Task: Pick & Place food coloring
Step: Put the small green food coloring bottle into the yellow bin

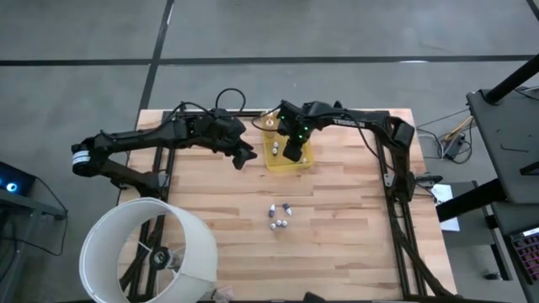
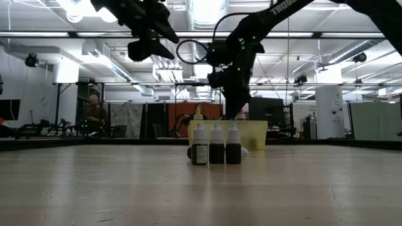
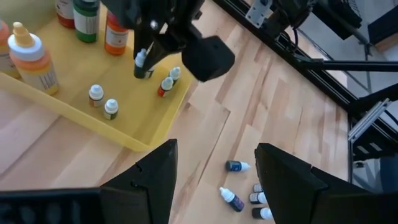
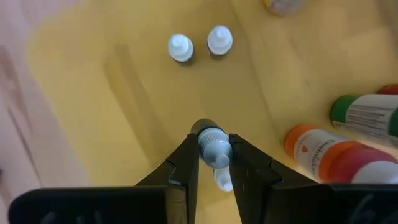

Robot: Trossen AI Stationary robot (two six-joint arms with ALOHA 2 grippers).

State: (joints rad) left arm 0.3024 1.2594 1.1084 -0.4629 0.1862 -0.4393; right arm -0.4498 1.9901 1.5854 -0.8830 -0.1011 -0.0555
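- Right wrist view: my right gripper [image 4: 214, 163] is clenched on a small food coloring bottle [image 4: 213, 144] with a pale blue cap, one finger pressed to each side of it.
- I hold that bottle above the floor of the yellow tray [image 4: 93, 81], inside the tray's walls.
- Ahead of the fingers, two white-capped bottles [image 4: 180, 48] stand upright on the tray floor, just beside each other.
- To one side lie larger orange and green bottles [image 4: 323, 152], close to the gripper's finger.
- Another small bottle sits directly under the held one, mostly hidden.
- High view: my left gripper [image 1: 243, 157] hovers just beside the tray, over bare table [image 1: 354, 210], fingers spread and empty.
- Left wrist view: loose bottles on the table [image 3: 239, 166] lie well apart from the tray, some upright, some tipped over.
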